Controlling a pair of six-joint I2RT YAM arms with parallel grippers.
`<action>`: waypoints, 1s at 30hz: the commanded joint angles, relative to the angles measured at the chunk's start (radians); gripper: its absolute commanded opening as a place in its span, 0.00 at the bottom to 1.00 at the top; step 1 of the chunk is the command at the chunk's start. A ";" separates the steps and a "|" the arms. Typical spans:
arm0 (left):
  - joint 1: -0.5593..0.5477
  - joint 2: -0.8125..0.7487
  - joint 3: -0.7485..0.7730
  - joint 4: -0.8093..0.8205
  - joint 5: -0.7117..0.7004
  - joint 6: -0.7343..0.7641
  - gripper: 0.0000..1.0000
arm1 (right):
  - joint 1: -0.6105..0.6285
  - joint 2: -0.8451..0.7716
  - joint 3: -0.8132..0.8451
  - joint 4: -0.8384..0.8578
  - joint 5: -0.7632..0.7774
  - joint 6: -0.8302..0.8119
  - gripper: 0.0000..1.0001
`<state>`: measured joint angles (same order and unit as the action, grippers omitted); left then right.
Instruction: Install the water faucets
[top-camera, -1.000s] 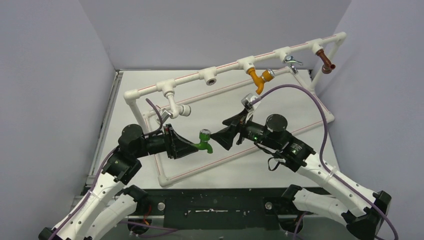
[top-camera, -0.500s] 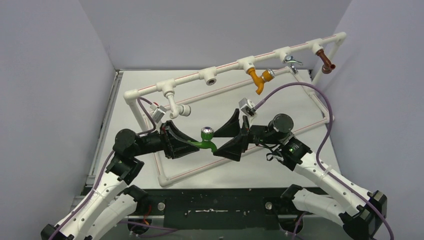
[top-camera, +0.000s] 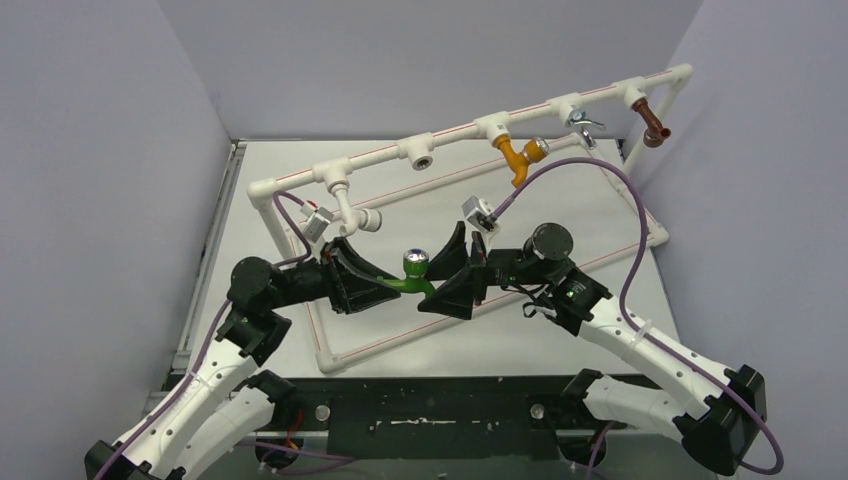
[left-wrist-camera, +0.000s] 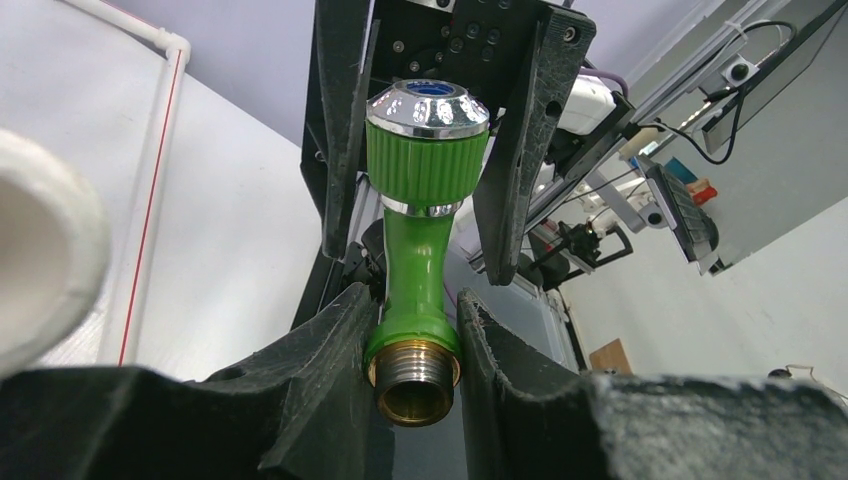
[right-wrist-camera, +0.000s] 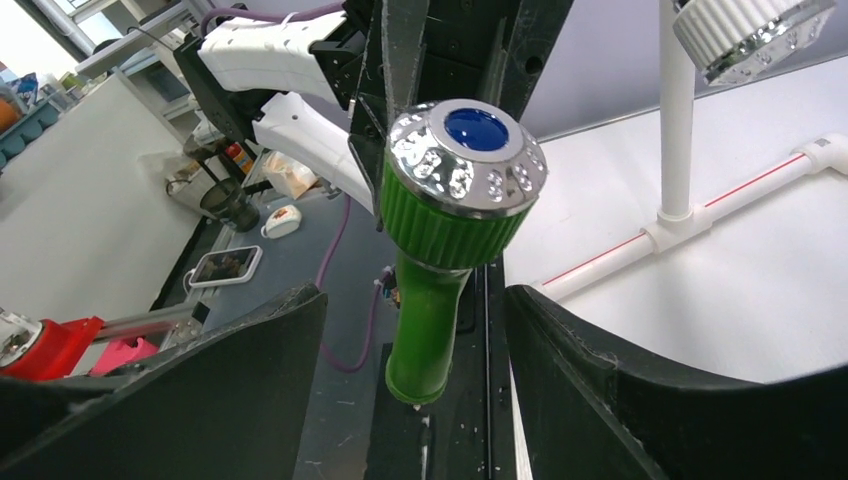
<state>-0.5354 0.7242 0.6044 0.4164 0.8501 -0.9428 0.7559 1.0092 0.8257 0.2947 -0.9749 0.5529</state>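
Where the white table (top-camera: 590, 210) runs back to plain pale walls (top-camera: 100, 150) on three sides, a white pipe frame with red stripes (top-camera: 460, 133) stands on it, its top rail slanting toward the far right corner. Along that rail I see a white faucet (top-camera: 352, 212) near the left end, an open socket (top-camera: 423, 158), then an orange faucet (top-camera: 515, 160), a silver faucet (top-camera: 585, 122) and a brown faucet (top-camera: 655, 125). Both my arms reach in from the near edge with elbows out and forearms turned toward each other, so the wrists face one another over the middle of the table, on the near side of the top rail. My left pincer (left-wrist-camera: 412, 335) is clenched on the green faucet (top-camera: 410, 280), gripping its body just above the brass threaded end, which pokes back toward my left wrist camera. The faucet is off the table, in the air between my two wrists, well apart from the open socket. My right pincer (top-camera: 447, 273) is released: its fingers (right-wrist-camera: 250, 380) stand spread to either side of the green part below the faucet's chrome-capped, blue-centred knob, with a gap showing on both sides in the right wrist view.
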 joint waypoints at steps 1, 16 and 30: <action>0.002 -0.005 0.012 0.111 -0.008 -0.002 0.00 | 0.018 -0.005 0.055 0.057 0.022 -0.020 0.64; 0.002 -0.010 -0.003 0.123 -0.043 -0.008 0.00 | 0.032 0.003 0.056 0.064 0.032 -0.031 0.39; 0.002 0.016 -0.002 0.116 -0.029 -0.006 0.00 | 0.049 -0.019 0.067 0.004 0.103 -0.096 0.00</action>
<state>-0.5304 0.7303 0.5858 0.4732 0.8337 -0.9531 0.7830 1.0164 0.8433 0.2626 -0.8967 0.5091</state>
